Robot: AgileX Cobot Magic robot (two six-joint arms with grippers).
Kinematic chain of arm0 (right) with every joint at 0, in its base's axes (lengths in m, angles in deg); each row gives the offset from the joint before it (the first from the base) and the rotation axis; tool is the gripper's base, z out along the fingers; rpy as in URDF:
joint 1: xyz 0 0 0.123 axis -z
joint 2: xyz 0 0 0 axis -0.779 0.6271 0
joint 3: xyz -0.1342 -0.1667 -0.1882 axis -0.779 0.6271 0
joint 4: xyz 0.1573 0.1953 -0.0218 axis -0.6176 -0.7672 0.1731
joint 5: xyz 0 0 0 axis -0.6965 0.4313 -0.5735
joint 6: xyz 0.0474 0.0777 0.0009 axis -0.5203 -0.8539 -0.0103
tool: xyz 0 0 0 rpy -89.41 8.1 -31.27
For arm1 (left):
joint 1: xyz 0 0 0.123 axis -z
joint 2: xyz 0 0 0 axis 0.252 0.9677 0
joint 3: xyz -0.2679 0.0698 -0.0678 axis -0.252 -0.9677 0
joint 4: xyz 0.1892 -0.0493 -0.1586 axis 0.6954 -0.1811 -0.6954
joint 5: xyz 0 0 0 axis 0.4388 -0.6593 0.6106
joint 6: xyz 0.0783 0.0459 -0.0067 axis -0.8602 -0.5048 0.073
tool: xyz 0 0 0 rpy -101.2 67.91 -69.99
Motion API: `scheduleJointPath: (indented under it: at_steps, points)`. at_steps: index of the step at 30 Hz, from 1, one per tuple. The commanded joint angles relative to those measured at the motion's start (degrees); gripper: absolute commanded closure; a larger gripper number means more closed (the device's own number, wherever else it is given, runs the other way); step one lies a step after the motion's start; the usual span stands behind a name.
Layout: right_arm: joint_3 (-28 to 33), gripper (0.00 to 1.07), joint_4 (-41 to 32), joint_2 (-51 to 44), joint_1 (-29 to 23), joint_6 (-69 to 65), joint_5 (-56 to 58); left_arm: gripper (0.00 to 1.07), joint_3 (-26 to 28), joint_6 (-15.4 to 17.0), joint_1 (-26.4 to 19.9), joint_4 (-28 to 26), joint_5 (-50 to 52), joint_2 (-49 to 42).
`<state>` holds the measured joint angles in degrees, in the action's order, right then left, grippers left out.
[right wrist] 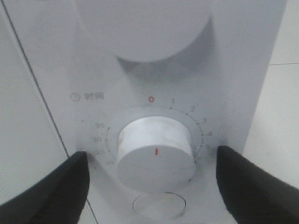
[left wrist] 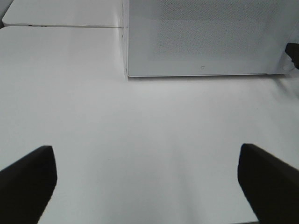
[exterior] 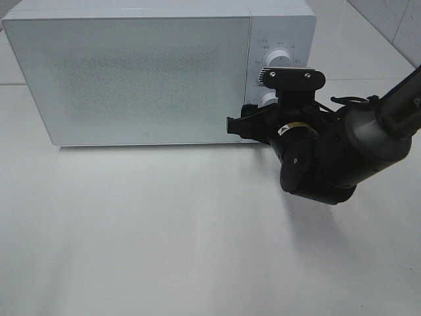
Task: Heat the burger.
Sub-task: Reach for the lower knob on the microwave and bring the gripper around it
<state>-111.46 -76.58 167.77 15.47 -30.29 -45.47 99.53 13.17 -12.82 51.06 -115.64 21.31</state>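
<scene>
The burger shows in no view. The microwave [exterior: 131, 72] stands at the far side of the worktop [exterior: 164, 230] with its door shut, so the burger is most likely inside already, though the frosted door hides it. Loading and closing look done; what seems left is setting the time.

The right gripper [right wrist: 156, 179] is up against the control panel at the microwave's right end. Its fingers [right wrist: 51, 186] stand open on either side of the timer knob [right wrist: 155, 154], apart from it and gripping nothing. The knob's red mark points to the red 0 of the dial, so no time seems to be set yet.

The left gripper [left wrist: 147, 182] hangs over bare worktop, near and left of the microwave, open and empty.

Nothing lies between the fingers and the knob. A second knob [right wrist: 145, 28] sits just above it and a flat round button [right wrist: 159, 205] just below, so a slip could nudge either.
</scene>
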Motion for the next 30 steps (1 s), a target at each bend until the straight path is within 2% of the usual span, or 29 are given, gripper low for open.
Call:
scheduleJointPath:
  at_steps: [1, 13, 15, 16, 18, 19, 20, 21, 22, 23, 24, 25, 28, 30]
  points:
    - [-1.20, 0.37, 1.78, -1.26, 0.74, 1.03, -1.78, 0.09, -0.11, 0.23, -0.23, 0.00, 0.11, -1.26]
    - [-1.20, 0.39, 1.72, -2.64, 0.29, 1.38, -1.26, 0.09, -0.11, 0.23, -0.23, 0.00, 0.11, -1.26]
    - [-1.20, 0.46, 1.72, -2.64, 0.29, 1.38, -1.49, 0.09, -0.11, 0.23, -0.23, 0.00, 0.11, -1.26]
    - [-1.20, 0.46, 1.72, -2.64, 0.29, 1.38, -1.49, 0.09, -0.11, 0.23, -0.23, 0.00, 0.11, -1.26]
    - [-1.20, 0.61, 1.72, -2.64, 0.29, 1.32, -1.20, 0.09, -0.11, 0.23, -0.23, 0.00, 0.11, -1.26]
    - [-1.20, 0.61, 1.72, -2.64, 0.29, 1.32, -1.20, 0.09, -0.11, 0.23, -0.23, 0.00, 0.11, -1.26]
    - [-1.20, 0.73, 1.83, -2.46, 0.29, 1.15, -1.26, 0.09, -0.11, 0.23, -0.23, 0.00, 0.11, -1.26]
    - [-1.20, 0.73, 1.83, -2.46, 0.29, 1.15, -1.26, 0.09, -0.11, 0.23, -0.23, 0.00, 0.11, -1.26]
    - [-1.20, 0.86, 2.35, -2.46, 0.29, 0.86, -1.38, 0.09, -0.11, 0.23, -0.23, 0.00, 0.11, -1.26]
    - [-1.26, 0.92, 3.04, -2.46, 0.29, 0.80, -1.38, 0.09, -0.11, 0.23, -0.23, 0.00, 0.11, -1.26]
    - [-1.26, 0.92, 3.04, -2.46, 0.29, 0.80, -1.38, 0.09, -0.11, 0.23, -0.23, 0.00, 0.11, -1.26]
    - [-1.26, 1.01, 3.72, -2.46, 0.29, 0.80, -1.78, 0.09, -0.11, 0.23, -0.23, 0.00, 0.11, -1.26]
    - [-1.26, 1.07, 3.95, -2.46, 0.29, 0.80, -1.89, 0.09, -0.11, 0.23, -0.23, 0.00, 0.11, -1.26]
    - [-1.26, 1.07, 3.95, -2.46, 0.29, 0.80, -2.01, 0.09, -0.11, 0.23, -0.23, 0.00, 0.11, -1.26]
